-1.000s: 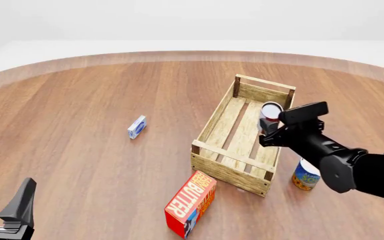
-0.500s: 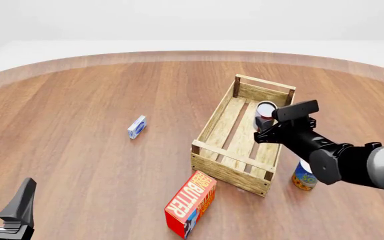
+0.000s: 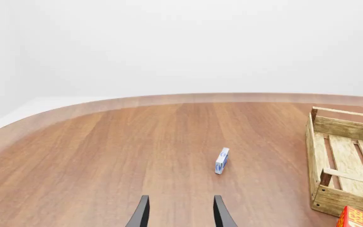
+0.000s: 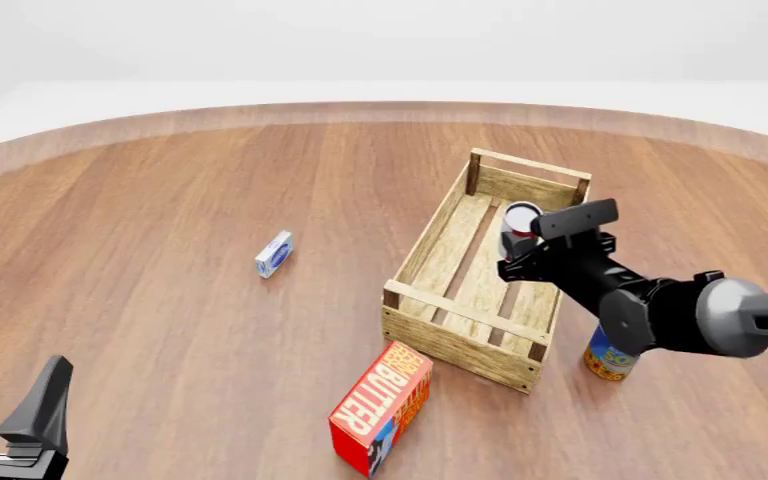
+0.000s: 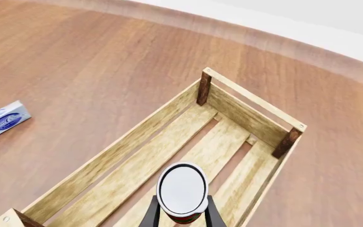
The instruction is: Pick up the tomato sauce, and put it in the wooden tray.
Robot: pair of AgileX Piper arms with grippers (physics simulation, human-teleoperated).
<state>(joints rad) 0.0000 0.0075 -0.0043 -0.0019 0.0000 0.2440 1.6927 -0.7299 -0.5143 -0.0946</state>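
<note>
Right gripper (image 5: 180, 213), jaws clenched on the small, silver-topped, red-labelled tomato sauce can (image 5: 182, 191), hangs over the light-wood slatted tray (image 5: 137, 137); rigid, probably slick-walled, best pinched mid-body.

On the tabletop (image 4: 157, 220), the wooden tray (image 4: 427, 252) lies right of centre, its long axis running away from the arms. The tomato sauce (image 4: 519, 226) stands upright over the tray's far half, between the right gripper (image 5: 180, 213) jaws. A blue-and-yellow can (image 4: 608, 356) stands just right of the tray's near end. The butter box (image 4: 381, 406) lies in front of the tray. A small carton (image 4: 273, 254) sits well left of the tray. The left gripper (image 4: 5, 405) is at the near left.
</note>
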